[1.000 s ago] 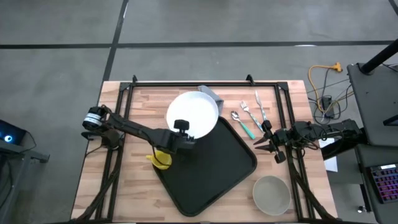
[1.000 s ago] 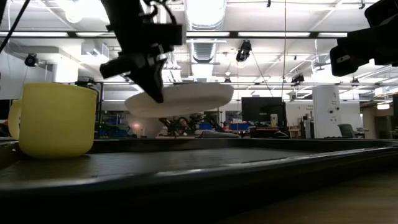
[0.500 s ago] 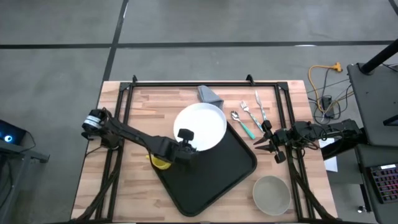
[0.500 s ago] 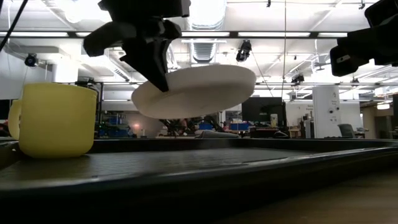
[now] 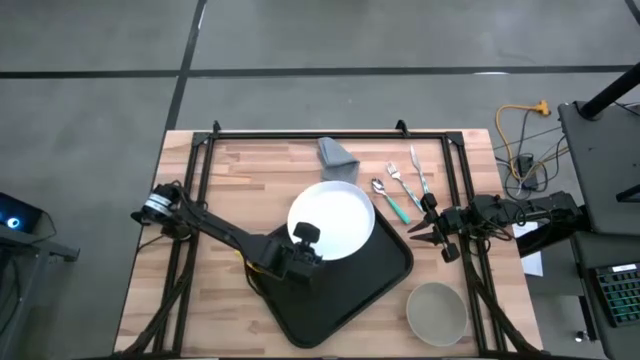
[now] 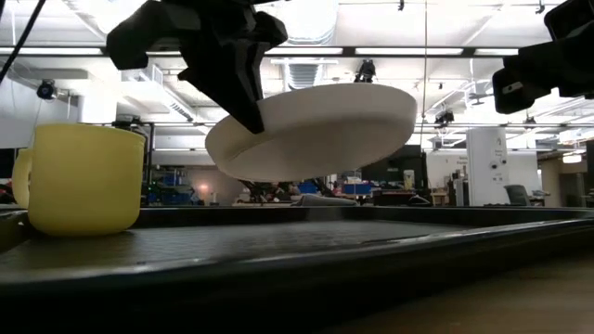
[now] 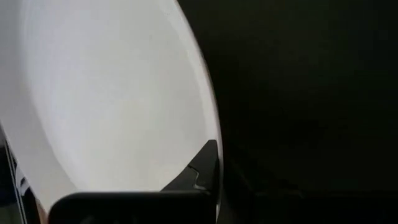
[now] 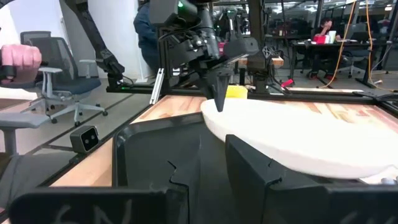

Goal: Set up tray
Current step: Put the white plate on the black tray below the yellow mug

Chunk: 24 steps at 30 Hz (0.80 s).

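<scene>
White plate (image 5: 333,218) pinched tight in my left gripper (image 5: 303,243), over the black tray (image 5: 345,290).
From low down, the plate (image 6: 316,130) floats tilted above the tray (image 6: 297,246); my right gripper (image 5: 425,227) waits with fingers apart beside the tray, above the table (image 5: 230,170).

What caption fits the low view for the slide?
Left gripper holds the white plate tilted above the black tray; a yellow mug stands on the tray.

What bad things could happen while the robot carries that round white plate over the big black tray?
The left gripper pinches the round white plate only at its rim, tilted above the black plastic tray, so it might slip out. Swinging sideways, it could bump the yellow mug standing on the tray.
</scene>
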Available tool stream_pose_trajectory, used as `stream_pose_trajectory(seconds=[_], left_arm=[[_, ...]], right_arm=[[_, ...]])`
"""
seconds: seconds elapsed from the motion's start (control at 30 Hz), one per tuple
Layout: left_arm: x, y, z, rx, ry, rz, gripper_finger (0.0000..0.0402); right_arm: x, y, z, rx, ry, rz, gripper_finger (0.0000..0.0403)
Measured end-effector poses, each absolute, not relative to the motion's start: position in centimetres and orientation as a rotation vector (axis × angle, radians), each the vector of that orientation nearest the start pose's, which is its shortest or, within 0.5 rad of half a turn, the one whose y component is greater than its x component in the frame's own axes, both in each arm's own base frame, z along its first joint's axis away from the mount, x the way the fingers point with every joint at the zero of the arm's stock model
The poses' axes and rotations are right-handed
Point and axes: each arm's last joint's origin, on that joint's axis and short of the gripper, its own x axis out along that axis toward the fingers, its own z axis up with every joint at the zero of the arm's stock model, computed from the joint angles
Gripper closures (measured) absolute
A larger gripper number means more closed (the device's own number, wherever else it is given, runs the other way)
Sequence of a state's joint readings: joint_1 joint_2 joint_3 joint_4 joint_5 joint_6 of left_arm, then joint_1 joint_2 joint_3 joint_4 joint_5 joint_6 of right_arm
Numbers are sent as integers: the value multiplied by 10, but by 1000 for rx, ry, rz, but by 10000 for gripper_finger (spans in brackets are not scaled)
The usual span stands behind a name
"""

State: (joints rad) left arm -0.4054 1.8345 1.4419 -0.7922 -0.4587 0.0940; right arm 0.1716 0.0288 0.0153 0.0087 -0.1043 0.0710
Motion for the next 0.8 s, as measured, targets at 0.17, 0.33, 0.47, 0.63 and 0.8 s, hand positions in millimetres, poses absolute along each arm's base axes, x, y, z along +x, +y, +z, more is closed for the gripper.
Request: stream_pose_trajectory(seconds=[0.17, 0.33, 0.47, 0.63, 0.8], left_arm=[[346, -145, 234, 583, 1069, -20, 401], [343, -154, 233, 562, 1069, -62, 401], [342, -164, 228, 560, 1075, -109, 401], [339, -173, 226, 567, 1071, -141, 401], [340, -182, 228, 534, 1024, -190, 401]], right_arm=[[96, 20, 167, 70, 15, 276, 335], [96, 20, 167, 70, 15, 276, 335], [96, 20, 167, 70, 15, 276, 335], [97, 20, 167, 71, 15, 276, 335], [97, 20, 167, 70, 15, 276, 335]])
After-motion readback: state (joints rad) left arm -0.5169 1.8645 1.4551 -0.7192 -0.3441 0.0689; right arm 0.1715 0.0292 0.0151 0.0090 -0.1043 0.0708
